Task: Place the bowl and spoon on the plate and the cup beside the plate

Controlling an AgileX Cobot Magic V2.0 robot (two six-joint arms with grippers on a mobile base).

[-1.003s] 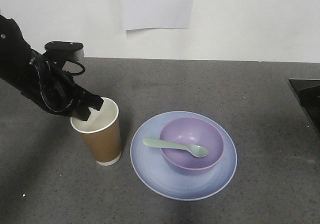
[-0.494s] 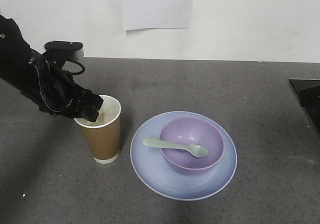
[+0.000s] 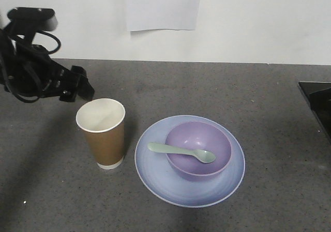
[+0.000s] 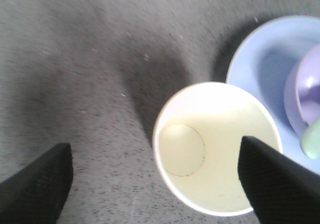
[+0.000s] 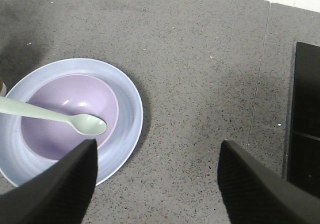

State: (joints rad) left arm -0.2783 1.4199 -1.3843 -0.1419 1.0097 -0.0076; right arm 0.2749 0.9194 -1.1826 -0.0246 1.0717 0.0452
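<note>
The brown paper cup (image 3: 102, 133) stands upright just left of the pale blue plate (image 3: 155, 176), free of any grip. On the plate sits the lavender bowl (image 3: 207, 139), and the mint spoon (image 3: 181, 152) lies across the bowl's rim with its scoop inside. My left gripper (image 3: 81, 88) hangs open behind and to the left of the cup, above its rim. From the left wrist the cup's white inside (image 4: 215, 144) shows below the open left gripper (image 4: 154, 146). My right gripper (image 5: 158, 144) is open over bare table right of the plate (image 5: 127, 134).
A grey speckled tabletop (image 3: 269, 113) runs to a white wall with a paper sheet (image 3: 163, 6) on it. A black flat object (image 3: 316, 103) lies at the right edge, also seen from the right wrist as a black panel (image 5: 306, 109).
The left gripper let go of the cup's rim, lifted and drew back to the upper left. The cup stays upright beside the plate; bowl and spoon have not moved.
</note>
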